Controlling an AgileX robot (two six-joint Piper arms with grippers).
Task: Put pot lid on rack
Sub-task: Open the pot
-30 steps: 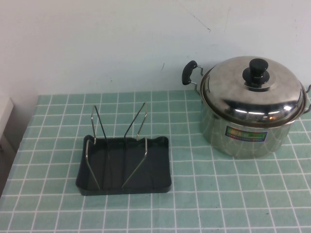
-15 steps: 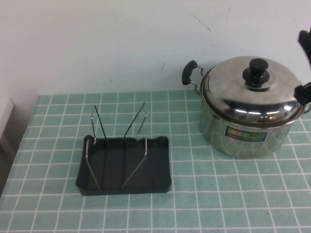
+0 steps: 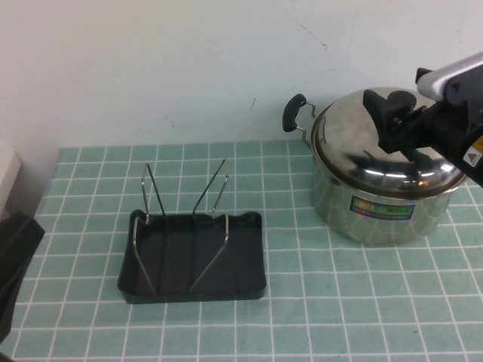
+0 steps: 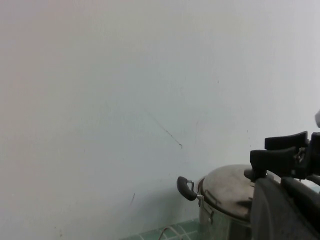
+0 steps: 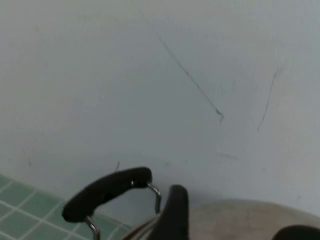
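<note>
The steel pot point(image 3: 381, 204) is sitting on the green checked cloth point(image 3: 339, 302) just beneath the right gripper point(image 3: 386, 121), far from the left gripper point(image 3: 15, 256), its black handle point(image 3: 294, 111) sticking out beyond the right gripper's tip.

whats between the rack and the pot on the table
Nothing: in the high view only bare checked cloth lies between the rack and the pot. The right gripper hovers over the lid; the left gripper sits far left.

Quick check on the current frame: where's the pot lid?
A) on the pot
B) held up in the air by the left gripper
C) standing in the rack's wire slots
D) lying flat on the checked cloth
A: the pot lid sits on the pot, with the right gripper over its centre; the rack holds nothing, and the left gripper is off at the table's left edge.
</note>
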